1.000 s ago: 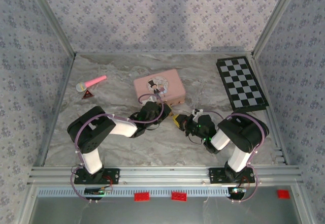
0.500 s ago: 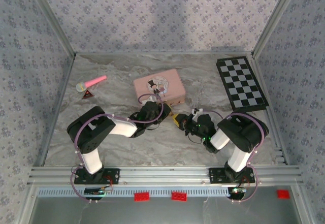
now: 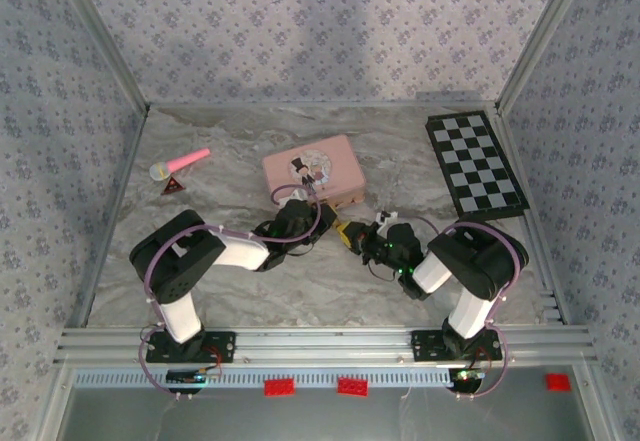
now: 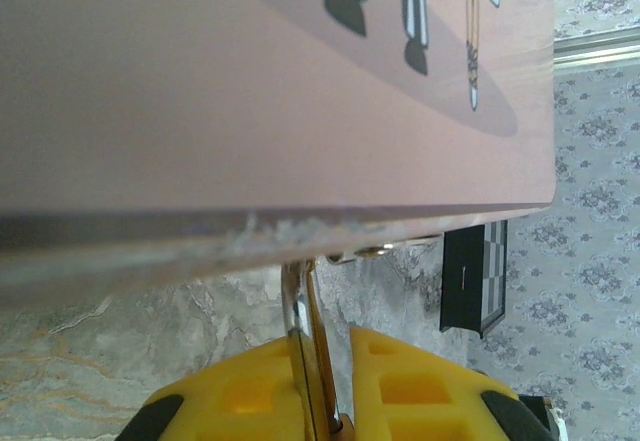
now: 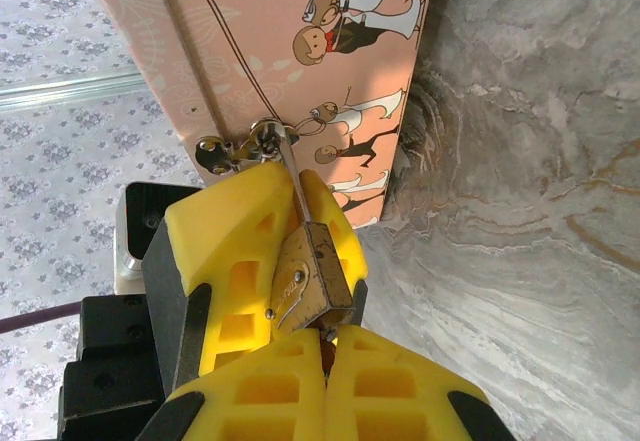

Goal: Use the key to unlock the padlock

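Note:
The small brass padlock (image 5: 310,273) hangs by its thin grey shackle (image 5: 290,166) from the hasp (image 5: 245,147) on the front of the pink tin box (image 5: 270,41). My left gripper (image 5: 293,189) is shut on the padlock's body, one yellow finger on each flat side. In the left wrist view the padlock (image 4: 312,381) shows edge-on in the left gripper (image 4: 325,349). My right gripper (image 5: 327,336) is shut at the padlock's underside, and a dark sliver of the key (image 5: 326,349) shows between its tips. In the top view both grippers, left (image 3: 300,218) and right (image 3: 368,243), meet in front of the box (image 3: 312,169).
A black-and-white chessboard (image 3: 475,161) lies at the back right. A pink toy microphone (image 3: 180,164) and a small red triangle (image 3: 172,187) lie at the back left. Patterned walls close in the marble table (image 3: 330,291) on three sides.
My right gripper has crept a little up and left toward the padlock and box. The left arm has barely moved.

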`<state>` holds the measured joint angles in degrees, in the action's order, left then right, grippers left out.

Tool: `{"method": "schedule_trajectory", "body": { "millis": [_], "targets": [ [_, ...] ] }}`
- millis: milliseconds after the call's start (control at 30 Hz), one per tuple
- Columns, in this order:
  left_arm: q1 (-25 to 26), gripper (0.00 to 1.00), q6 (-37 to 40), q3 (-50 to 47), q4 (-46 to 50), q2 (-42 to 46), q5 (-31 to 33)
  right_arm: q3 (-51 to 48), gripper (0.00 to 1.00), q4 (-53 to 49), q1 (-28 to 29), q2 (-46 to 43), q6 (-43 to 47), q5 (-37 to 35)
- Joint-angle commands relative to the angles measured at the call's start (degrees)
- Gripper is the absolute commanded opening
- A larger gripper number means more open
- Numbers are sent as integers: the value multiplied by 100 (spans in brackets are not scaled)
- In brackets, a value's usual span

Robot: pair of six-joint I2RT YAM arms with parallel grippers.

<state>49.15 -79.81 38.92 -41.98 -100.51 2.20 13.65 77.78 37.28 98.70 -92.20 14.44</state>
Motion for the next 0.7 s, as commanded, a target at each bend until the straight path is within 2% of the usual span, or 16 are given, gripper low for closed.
{"method": "schedule_trajectory", "body": {
  "millis": [0, 400, 533, 667],
  "targets": [
    [209, 1, -551, 19, -338, 224, -712, 256, 0, 211, -10, 18, -11, -56],
    [262, 0, -559, 28, -293, 190, -669, 227, 0, 201, -106, 10, 208, 84],
    [253, 0, -516, 90, -49, 175, -646, 31, 16, 162, -158, -8, 349, 100],
    [204, 0, -568, 39, -109, 146, -641, -152, 27, 138, -252, -8, 456, 189]
  ]
}}
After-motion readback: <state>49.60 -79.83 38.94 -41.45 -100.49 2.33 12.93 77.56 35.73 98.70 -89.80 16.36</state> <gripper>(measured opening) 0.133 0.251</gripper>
